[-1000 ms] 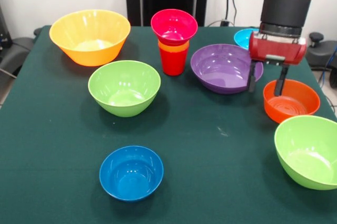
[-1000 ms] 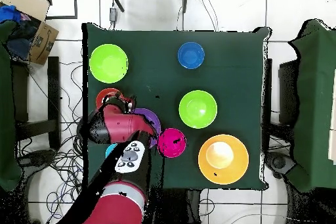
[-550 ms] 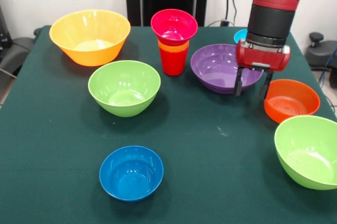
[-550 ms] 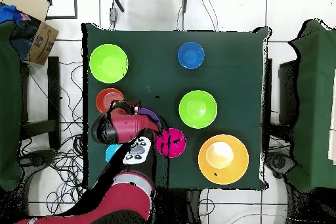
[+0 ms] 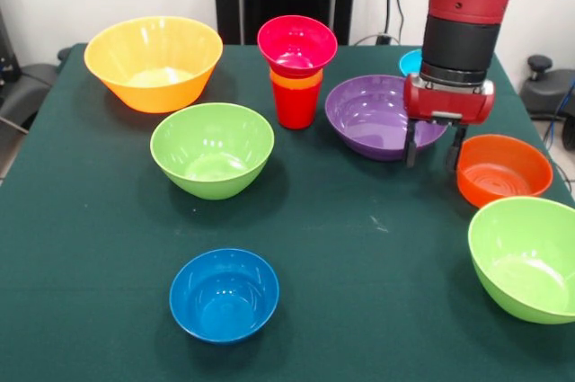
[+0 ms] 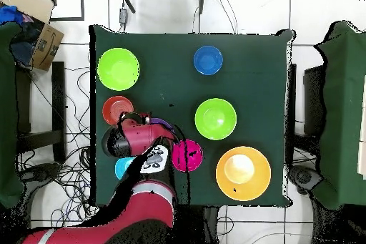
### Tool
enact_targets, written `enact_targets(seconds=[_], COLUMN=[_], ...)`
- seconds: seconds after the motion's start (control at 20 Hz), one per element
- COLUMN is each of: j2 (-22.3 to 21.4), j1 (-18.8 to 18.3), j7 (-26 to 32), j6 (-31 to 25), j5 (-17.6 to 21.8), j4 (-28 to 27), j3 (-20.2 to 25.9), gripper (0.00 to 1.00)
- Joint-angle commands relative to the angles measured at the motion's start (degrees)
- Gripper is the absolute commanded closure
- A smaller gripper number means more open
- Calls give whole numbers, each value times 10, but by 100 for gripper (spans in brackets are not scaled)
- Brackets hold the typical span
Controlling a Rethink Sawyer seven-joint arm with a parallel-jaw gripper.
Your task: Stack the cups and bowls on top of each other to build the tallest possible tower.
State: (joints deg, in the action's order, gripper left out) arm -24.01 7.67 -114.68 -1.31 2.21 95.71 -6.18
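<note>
Landmark: the tower point(image 5: 296, 76), standing upright toward the far middle of the green bench point(image 5: 359, 256).
Yellow bowl point(image 5: 154, 61): left of the tower, at the bench's far left corner, upright, well apart from it.
Green bowl point(image 5: 212, 148): left of the tower and nearer the camera, close to it but not touching.
Blue bowl point(image 5: 224, 294): well in front of the tower, slightly left, alone near the front edge.
Tower: a red cup point(image 5: 295, 105) as base, an orange cup's rim showing above it, and a pink bowl point(image 5: 297, 44) seated on top; in the overhead view the pink bowl point(image 6: 186, 155) hides the cups.
Purple bowl point(image 5: 373, 115): just right of the tower, near it, upright.
Jaws point(image 5: 432, 146): right of the tower, hanging from the red arm point(image 5: 458, 4) with both fingers pointing down, parted and holding nothing, at the purple bowl's right rim, between it and the orange bowl.
Light blue bowl point(image 5: 411, 61): right of the tower, behind the purple bowl, mostly hidden by the arm.
Orange bowl point(image 5: 503, 171): farther right of the tower, just beside the jaws.
Second green bowl point(image 5: 526, 258): far right of the tower and nearer the camera, cut by the picture's edge.
</note>
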Motion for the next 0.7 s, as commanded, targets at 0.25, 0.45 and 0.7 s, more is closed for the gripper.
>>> enact_targets(seconds=[0.25, 0.45, 0.7], j2=[-33, -36, -25], j1=[1, 25, 70], j7=[-6, -17, -8], j6=[-17, -11, -44], j5=[61, 62, 70], j4=[-14, -22, -38], j3=[75, 36, -45], gripper=[0, 0, 0])
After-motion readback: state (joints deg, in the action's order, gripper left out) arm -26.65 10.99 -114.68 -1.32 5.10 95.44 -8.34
